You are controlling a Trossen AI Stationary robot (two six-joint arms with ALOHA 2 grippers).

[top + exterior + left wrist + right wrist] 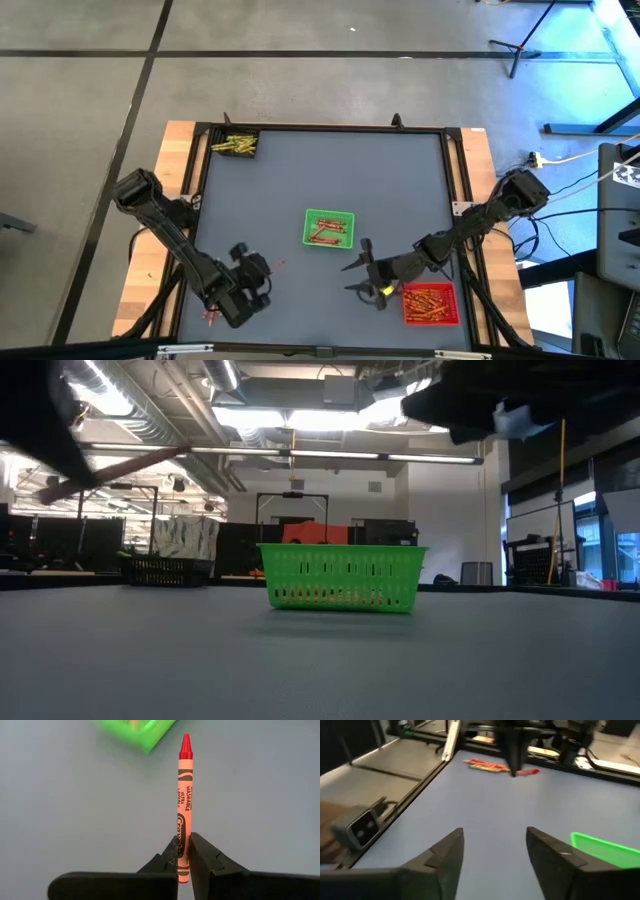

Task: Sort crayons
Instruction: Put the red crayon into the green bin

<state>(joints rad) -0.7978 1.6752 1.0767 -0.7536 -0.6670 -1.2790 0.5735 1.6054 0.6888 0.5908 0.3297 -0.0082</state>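
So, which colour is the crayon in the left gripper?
Red; the crayon shows best in the left wrist view, pinched by the left gripper.

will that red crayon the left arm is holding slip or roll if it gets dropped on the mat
Probably rolls: the red crayon is a round, thin stick. It looks stiff, staying straight though the left gripper pinches only its bottom end. The paper wrapper likely helps grip, so slipping seems unlikely.

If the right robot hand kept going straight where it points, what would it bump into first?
Probably the left gripper with its red crayon, above the loose crayons. The mat between looks bare, though depth is unclear.
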